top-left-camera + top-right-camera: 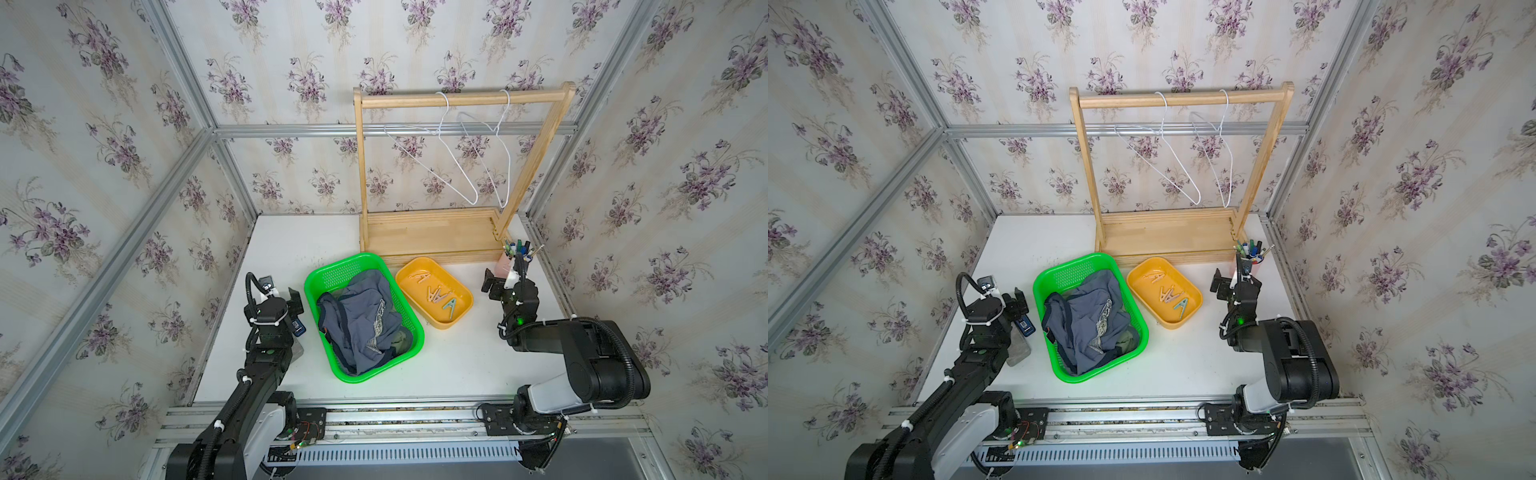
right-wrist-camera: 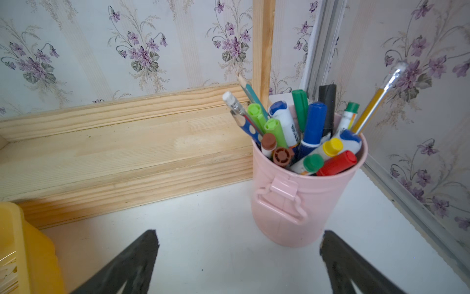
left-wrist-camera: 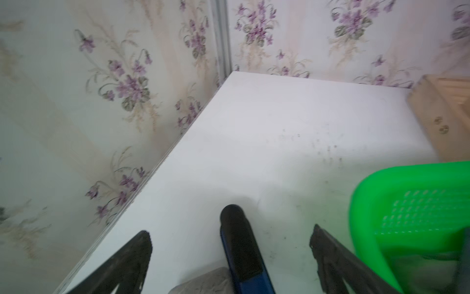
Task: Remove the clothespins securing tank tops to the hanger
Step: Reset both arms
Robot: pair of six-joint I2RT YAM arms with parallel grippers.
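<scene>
Left tool and right tool both gape empty; right tool stands near the pink metal pen bucket, which a careless swing could topple.

Both top views stare down from high over the whole white table; wrist cameras skim it low, facing rearward.
</scene>
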